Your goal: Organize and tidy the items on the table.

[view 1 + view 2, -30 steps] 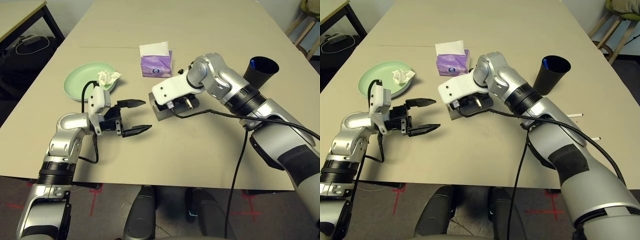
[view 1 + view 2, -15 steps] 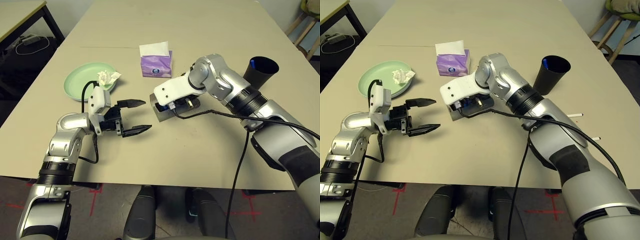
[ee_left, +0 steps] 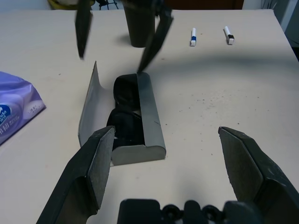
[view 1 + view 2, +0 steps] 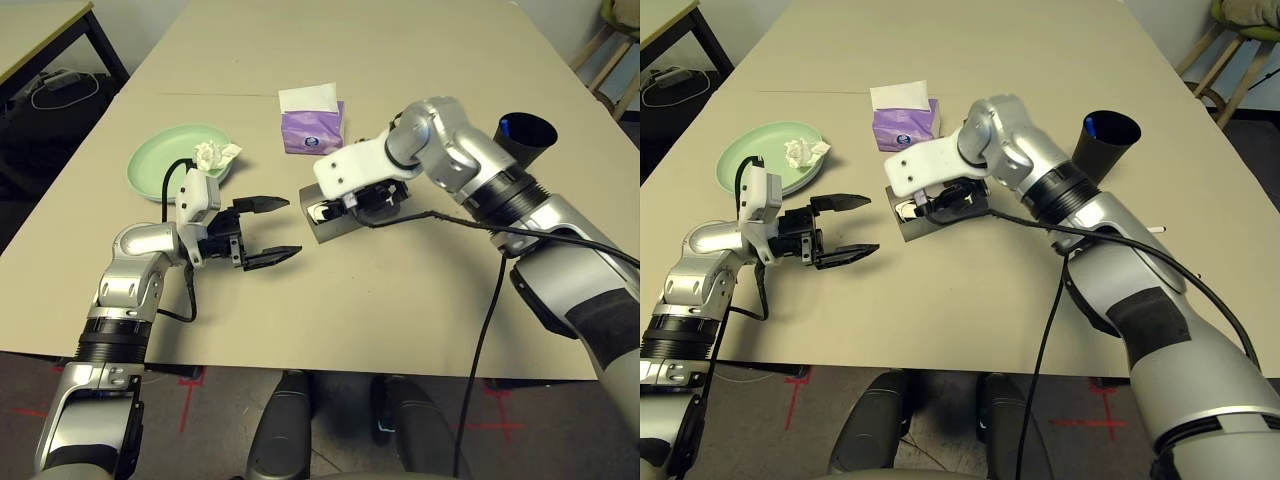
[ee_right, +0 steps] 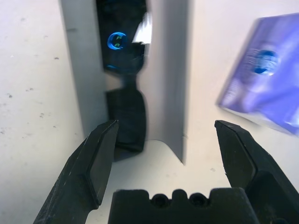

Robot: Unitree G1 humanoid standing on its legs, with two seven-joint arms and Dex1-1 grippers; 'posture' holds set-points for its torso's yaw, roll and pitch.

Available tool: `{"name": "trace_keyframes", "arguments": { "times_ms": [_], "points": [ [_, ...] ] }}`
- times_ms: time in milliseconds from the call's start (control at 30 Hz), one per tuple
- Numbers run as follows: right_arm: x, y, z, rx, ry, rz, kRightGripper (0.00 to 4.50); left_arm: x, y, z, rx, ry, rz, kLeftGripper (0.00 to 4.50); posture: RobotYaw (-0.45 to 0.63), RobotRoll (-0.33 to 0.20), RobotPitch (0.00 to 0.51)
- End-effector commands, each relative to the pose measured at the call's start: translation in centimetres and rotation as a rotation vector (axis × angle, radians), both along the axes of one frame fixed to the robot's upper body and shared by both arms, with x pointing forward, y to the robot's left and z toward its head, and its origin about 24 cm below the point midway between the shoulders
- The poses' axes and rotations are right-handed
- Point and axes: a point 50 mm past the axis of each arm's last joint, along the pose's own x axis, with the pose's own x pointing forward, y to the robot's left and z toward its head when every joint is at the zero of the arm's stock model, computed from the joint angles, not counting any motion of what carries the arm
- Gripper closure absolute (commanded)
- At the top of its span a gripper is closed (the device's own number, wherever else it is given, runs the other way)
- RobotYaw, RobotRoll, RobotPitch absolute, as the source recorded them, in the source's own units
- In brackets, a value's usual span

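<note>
The long grey glasses case (image 3: 154,121) lies open near the front of the table, black plastic sunglasses (image 3: 127,126) inside it. From where I stand, shutting the case looks like the next job. The right gripper (image 5: 167,123) is over it, fingers spread wide and holding nothing; the left gripper (image 4: 295,228) stands wide and empty too, just off the case's end. I'd have one brace the boxy side while the other folds the thin flap over from the tissue-box side, pushing low and evenly. The glasses should sit fully inside first, or a lens could get pinched; an unbraced case may simply slide. The two grippers are close, so one ought to give way.

The big table (image 4: 450,320) has a smooth beige top with a few dark specks. On its left is a round pale green plate (image 4: 155,165); a black cup (image 4: 527,135) stands well over to the right, and a purple tissue box (image 4: 312,130) sits beyond the case. A crumpled white tissue (image 4: 212,155) rests at the plate's edge, and two white markers (image 3: 193,37) lie apart from the case. Around the table are a tan desk (image 4: 40,30), a wooden-legged stool (image 4: 622,50) and red floor tape (image 4: 190,400).
</note>
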Motion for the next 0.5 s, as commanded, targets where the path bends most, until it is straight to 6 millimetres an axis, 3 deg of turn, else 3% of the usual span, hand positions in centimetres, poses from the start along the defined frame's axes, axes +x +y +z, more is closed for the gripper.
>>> {"name": "trace_keyframes", "arguments": {
  "times_ms": [33,233,500],
  "points": [
    [-0.4,-1.5,-0.3,0.147,0.092,-0.017,0.03,0.1,0.0,-0.3,0.024,0.012,-0.018,0.0,0.21,0.0,0.134],
    [-1.0,-4.2,-1.6,0.409,0.236,-0.115,0.03,0.3,-0.1,-0.2,0.023,0.01,-0.019,0.0,0.19,0.0,0.133],
    [-2.8,-8.0,-5.3,0.867,0.394,-0.329,0.03,0.7,0.2,0.2,-0.012,0.0,0.046,0.0,0.19,0.0,0.138]
  ]
}}
